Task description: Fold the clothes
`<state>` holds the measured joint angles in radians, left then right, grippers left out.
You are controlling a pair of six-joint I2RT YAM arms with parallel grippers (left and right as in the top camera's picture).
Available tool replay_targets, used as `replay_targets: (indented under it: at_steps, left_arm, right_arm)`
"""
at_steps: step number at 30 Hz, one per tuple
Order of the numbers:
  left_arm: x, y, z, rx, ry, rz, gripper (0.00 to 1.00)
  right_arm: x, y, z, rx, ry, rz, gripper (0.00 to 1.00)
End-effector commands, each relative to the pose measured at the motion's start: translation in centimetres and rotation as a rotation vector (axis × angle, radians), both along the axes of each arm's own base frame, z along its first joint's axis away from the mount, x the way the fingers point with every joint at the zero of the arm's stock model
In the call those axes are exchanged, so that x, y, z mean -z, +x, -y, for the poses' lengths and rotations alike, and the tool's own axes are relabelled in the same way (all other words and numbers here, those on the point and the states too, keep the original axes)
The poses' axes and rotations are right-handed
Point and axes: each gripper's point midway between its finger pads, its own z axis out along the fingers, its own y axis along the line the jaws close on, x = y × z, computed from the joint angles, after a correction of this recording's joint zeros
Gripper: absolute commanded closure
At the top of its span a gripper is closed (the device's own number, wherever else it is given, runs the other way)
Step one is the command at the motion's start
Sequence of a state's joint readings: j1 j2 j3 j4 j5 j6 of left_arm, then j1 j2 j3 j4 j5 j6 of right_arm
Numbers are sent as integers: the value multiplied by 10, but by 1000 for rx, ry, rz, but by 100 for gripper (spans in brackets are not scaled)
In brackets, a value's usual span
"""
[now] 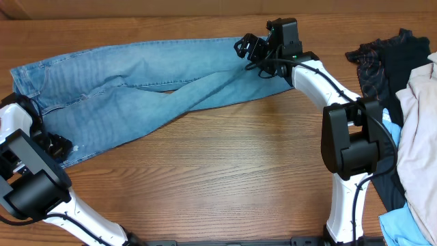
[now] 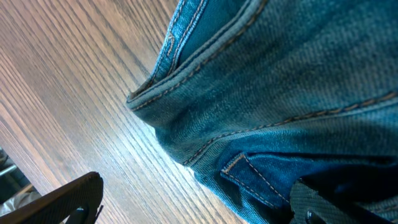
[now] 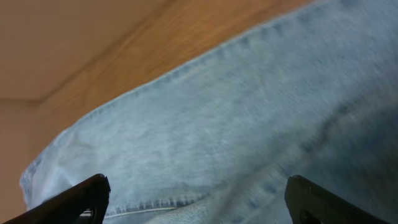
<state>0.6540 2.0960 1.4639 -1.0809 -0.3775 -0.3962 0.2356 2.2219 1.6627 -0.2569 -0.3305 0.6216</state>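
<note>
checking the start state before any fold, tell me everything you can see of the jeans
The jeans are light blue denim with tan stitched seams, a waistband and a pocket corner. They lie unfolded, stretched along the wooden table, the legs overlapping and rumpled mid-length. The waist end is by the left gripper, which is open and straddles the waistband edge. The right gripper is open over a lower leg. Whether either gripper touches the cloth cannot be told.
</note>
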Motion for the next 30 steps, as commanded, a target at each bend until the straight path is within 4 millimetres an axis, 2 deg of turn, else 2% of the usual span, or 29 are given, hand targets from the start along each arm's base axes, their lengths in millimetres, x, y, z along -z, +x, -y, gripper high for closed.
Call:
replay_targets:
  at_steps: [1,8,12,13,14,15,18,21,25,28,29,30]
  left_arm:
    - [38,14,36,21,-156,38,0]
    - [36,10,31,26,-137,18,0]
    - [36,10,31,26,-137,18,0]
    - [36,10,31,26,-137,18,0]
    - [36,10,31,27,-137,18,0]
    - [36,10,31,27,-137,19,0]
    - [36,10,31,27,-137,18,0]
    - [36,10,31,27,-137,18,0]
    - [36,10,31,27,-137,18,0]
    - [36,10,31,27,-137,18,0]
    - [36,10,31,27,-138,17,0]
    - [36,10,31,39,-140,16,0]
  right_arm:
    - [11,2,11,77,-26,-56,7]
    - [47,-1,14,134,-20,-144,8]
    - [55,0,14,135,-23,-146,16]
    - [54,1,13,135,-21,-140,22]
    - [53,2,13,135,-19,-135,34]
    - [51,5,12,135,-14,-119,52]
    - [48,8,12,137,-7,-107,70]
    - [49,7,12,136,-8,-110,77]
    - [49,6,12,135,-9,-113,96]
    - [45,4,11,118,2,-121,96]
    - [40,2,13,117,7,-126,96]
    - [26,-2,23,115,0,-132,96]
